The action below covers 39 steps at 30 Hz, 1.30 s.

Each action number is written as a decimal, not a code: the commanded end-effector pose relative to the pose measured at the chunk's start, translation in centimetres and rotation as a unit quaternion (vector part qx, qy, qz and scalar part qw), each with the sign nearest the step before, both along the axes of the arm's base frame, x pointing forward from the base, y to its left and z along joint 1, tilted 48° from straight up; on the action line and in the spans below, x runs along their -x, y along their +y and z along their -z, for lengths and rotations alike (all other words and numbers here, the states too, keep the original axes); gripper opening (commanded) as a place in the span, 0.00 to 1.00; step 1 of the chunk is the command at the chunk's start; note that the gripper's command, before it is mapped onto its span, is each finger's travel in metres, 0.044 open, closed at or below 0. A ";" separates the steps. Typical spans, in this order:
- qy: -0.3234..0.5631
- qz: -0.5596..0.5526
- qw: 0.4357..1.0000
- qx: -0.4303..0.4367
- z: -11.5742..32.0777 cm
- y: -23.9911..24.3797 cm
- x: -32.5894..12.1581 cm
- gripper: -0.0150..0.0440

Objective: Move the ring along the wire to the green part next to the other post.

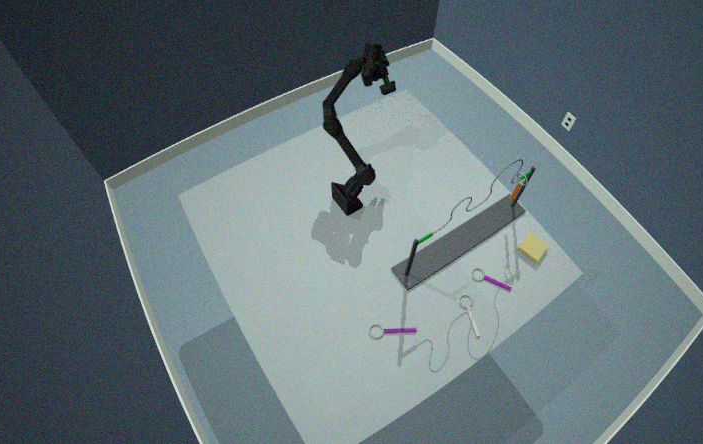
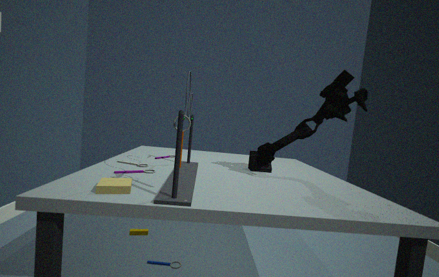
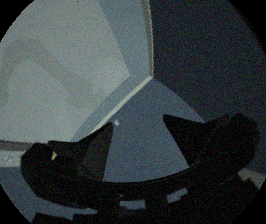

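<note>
The ring [image 1: 519,184] with the orange handle [image 1: 515,191] hangs on the green part of the wire [image 1: 527,174] next to the far right post [image 1: 523,185]. The thin grey wire [image 1: 475,201] curves down to the other green part [image 1: 425,238] by the near left post [image 1: 411,257]. Both posts stand on a dark grey base [image 1: 458,238]. In the exterior view the ring [image 2: 182,122] shows around the front post. My gripper [image 1: 381,71] is open and empty, raised high near the table's far corner, well away from the wire. In the wrist view its fingers stand apart with only floor and wall between them.
Two rings with purple handles [image 1: 392,330] [image 1: 491,281] and one with a white handle [image 1: 469,314] lie on the table in front of the base. A yellow block [image 1: 533,247] lies to the right of the base. A yellow block [image 2: 138,231] and a blue-handled ring [image 2: 164,263] lie on the floor.
</note>
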<state>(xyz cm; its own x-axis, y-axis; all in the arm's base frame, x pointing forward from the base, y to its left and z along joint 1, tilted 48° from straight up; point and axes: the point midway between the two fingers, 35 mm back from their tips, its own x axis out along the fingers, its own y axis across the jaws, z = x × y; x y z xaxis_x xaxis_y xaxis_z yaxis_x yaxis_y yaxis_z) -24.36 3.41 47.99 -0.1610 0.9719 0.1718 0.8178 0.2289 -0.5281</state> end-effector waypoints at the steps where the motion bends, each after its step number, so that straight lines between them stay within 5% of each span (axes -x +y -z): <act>1: 0.003 0.001 1.000 0.000 -0.1 0.0 -0.1 0.89; 9: 0.230 0.044 0.972 -0.019 -5.2 1.7 -9.1 0.53; 17: 0.488 0.085 0.865 -0.083 -10.1 4.8 -21.1 0.53; 26: 0.710 0.098 0.669 -0.197 -12.3 9.6 -34.1 0.53; 39: 0.853 0.041 0.314 -0.415 -8.7 18.3 -49.3 0.53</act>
<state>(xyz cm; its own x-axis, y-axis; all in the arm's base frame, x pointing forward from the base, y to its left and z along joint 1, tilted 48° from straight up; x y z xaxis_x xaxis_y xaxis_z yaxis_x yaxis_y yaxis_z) 22.25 19.65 58.14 0.8198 0.5461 0.1726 -0.5206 0.8361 -0.1726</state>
